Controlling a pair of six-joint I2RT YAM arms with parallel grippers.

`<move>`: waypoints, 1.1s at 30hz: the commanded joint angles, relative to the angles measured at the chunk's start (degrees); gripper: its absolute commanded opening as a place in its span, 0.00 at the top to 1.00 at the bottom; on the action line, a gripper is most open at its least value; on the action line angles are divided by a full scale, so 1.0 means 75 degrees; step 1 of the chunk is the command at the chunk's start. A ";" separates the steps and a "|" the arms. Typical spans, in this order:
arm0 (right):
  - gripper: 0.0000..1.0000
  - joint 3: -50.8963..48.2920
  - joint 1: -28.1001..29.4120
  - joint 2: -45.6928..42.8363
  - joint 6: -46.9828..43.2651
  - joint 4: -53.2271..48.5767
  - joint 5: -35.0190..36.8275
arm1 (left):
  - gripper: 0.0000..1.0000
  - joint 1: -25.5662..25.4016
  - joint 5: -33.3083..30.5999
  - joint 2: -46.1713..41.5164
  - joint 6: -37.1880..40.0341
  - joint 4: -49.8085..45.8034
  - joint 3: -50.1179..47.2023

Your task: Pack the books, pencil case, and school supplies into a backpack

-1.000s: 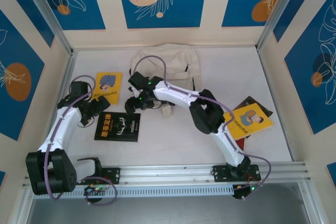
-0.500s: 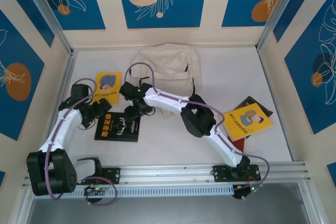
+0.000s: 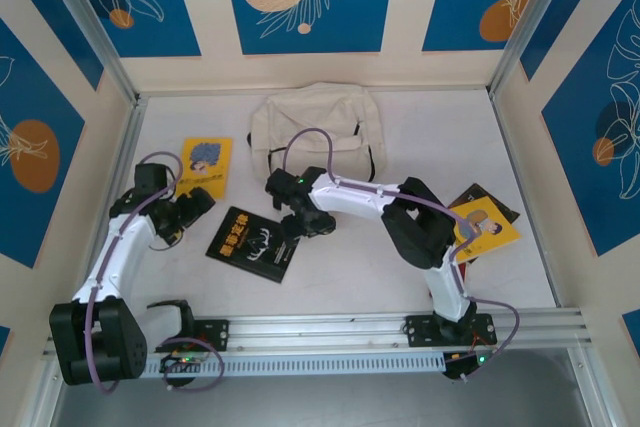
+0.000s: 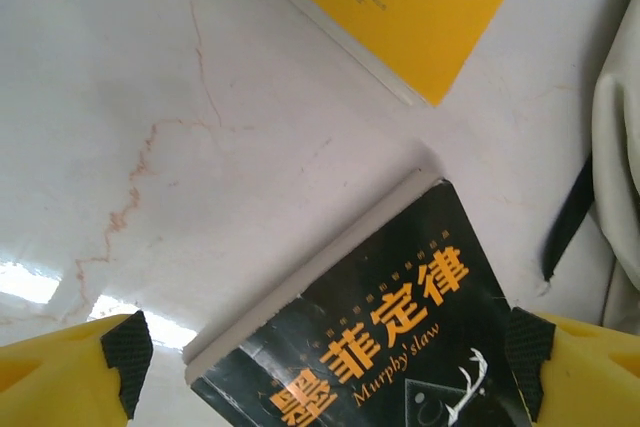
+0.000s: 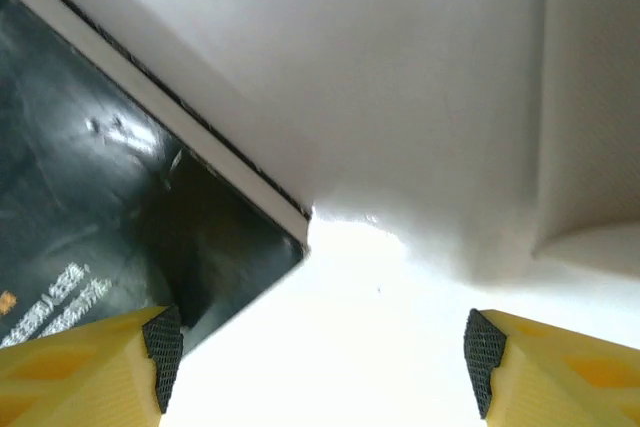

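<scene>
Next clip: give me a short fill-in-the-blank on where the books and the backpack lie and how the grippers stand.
1. The backpack lies at the ___ side of the table, away from the arm bases.
2. On the right, the yellow book rests on another book whose cover is ___.
3. The left gripper and the right gripper both have their jaws ___.
4. Counting the central black book, the books lying out on the table number ___.

Missing words: far; black; open; four.
</scene>
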 commanded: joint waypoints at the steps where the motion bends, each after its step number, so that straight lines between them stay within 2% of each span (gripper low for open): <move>1: 0.23 0.0345 0.0050 -0.0306 -0.0229 0.0311 -0.0395 | 0.09 0.0017 0.0348 -0.0134 -0.0229 -0.0169 -0.0197; 6: 0.24 0.1214 -0.0010 0.0458 -0.0748 0.0546 -0.0664 | 0.12 -0.0131 0.0398 -0.0195 -0.0531 -0.0255 -0.0555; 14: 0.45 0.2398 -0.0217 0.1579 -0.0841 0.0003 -0.1038 | 0.16 -0.0873 0.0288 -0.0482 -0.1409 -0.0294 -0.1196; 21: 0.59 0.2112 -0.0376 0.1658 -0.0536 -0.0064 -0.1137 | 0.19 -0.1548 0.0516 -0.0730 -0.2362 0.0383 -0.1823; 33: 0.68 0.1131 -0.0426 0.1293 -0.0066 -0.0043 -0.1258 | 0.25 -0.1850 0.0625 0.0072 -0.2418 0.1106 -0.1922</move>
